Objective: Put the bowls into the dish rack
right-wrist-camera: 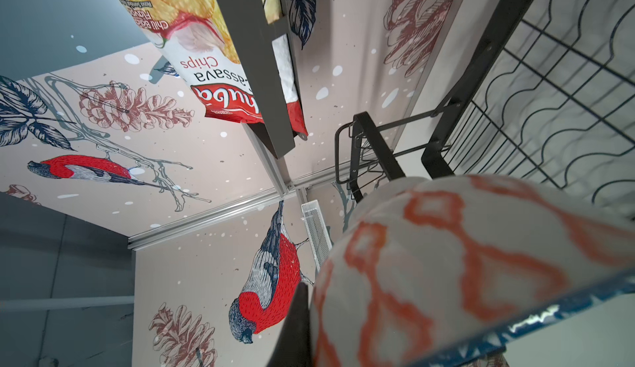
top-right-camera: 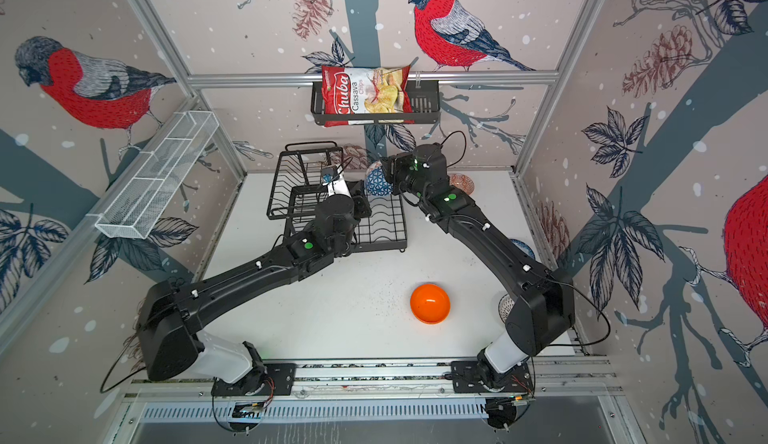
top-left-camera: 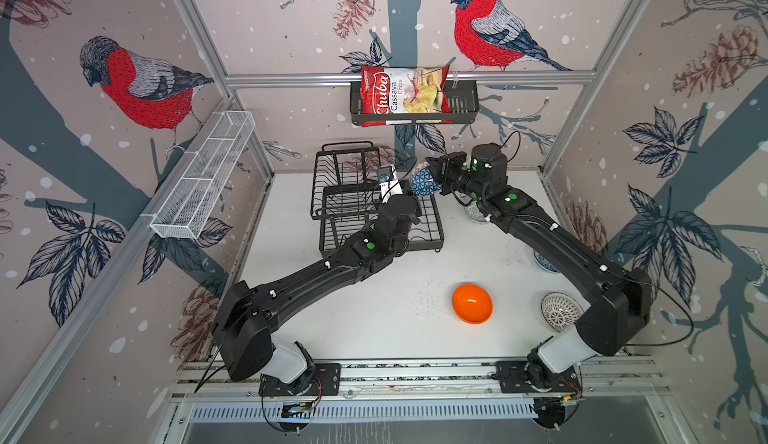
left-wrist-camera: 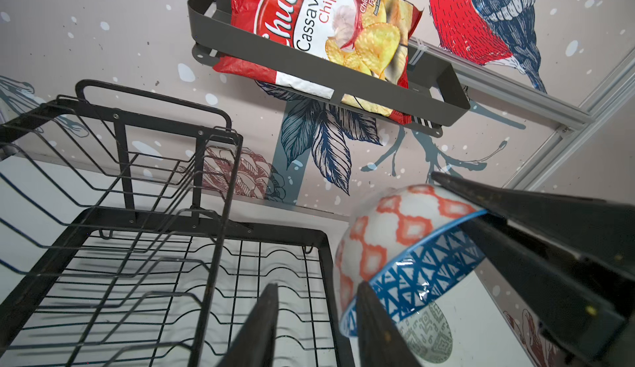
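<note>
Upper centre, right of dish rack (top-left-camera: 349, 190) | right gripper (top-left-camera: 433, 170) clamped on blue-patterned bowl (top-left-camera: 420, 185) rim | left gripper (left-wrist-camera: 316, 288) apart

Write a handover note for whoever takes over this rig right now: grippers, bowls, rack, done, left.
Right gripper: shut on the blue-geometric bowl at its rim, bowl held on edge by the dish rack at its back right corner.
Left gripper: open, empty, fingers close beside that bowl.
On the table: plain orange bowl, lattice bowl, blue-flowered bowl and grey-green bowl partly under the right arm, reddish patterned bowl at the back.
Done: no bowl seen in the rack.
Left: rack all six.
</note>
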